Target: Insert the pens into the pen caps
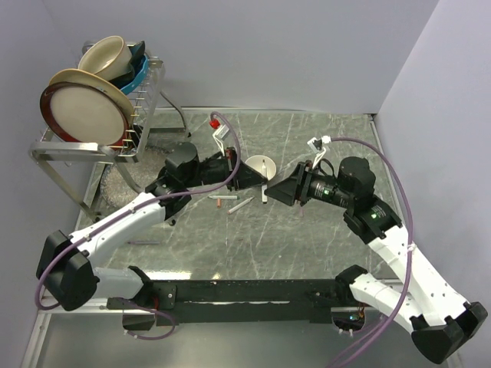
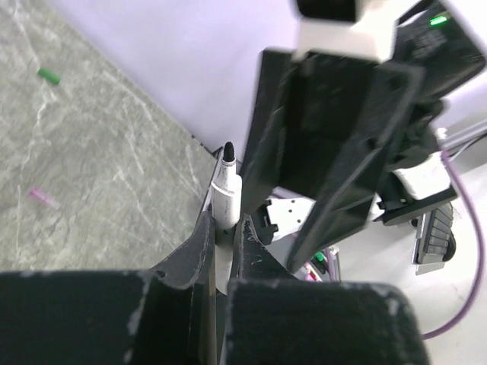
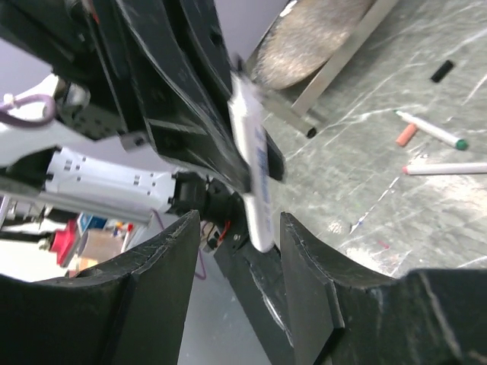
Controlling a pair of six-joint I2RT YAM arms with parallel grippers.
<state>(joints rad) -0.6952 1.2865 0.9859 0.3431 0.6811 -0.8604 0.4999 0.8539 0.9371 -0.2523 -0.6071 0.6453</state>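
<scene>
My left gripper [image 2: 224,224] is shut on a white pen [image 2: 226,190] whose black tip points away from the wrist. In the right wrist view this pen [image 3: 251,152] hangs with its lower end between the fingers of my right gripper [image 3: 237,232], which is open and apart from it. The two grippers [image 1: 265,180] [image 1: 275,192] meet tip to tip beside the cream bowl [image 1: 253,162]. On the table lie a green-ended pen [image 3: 430,131], a red cap [image 3: 407,134], another white pen [image 3: 449,168], a black cap [image 3: 442,71] and a green cap [image 2: 49,74].
A dish rack [image 1: 146,115] with plates and bowls stands at the back left. A round grey mat [image 1: 123,180] lies under its near side. Purple cables [image 1: 391,165] loop over both arms. Walls close the table at back and right.
</scene>
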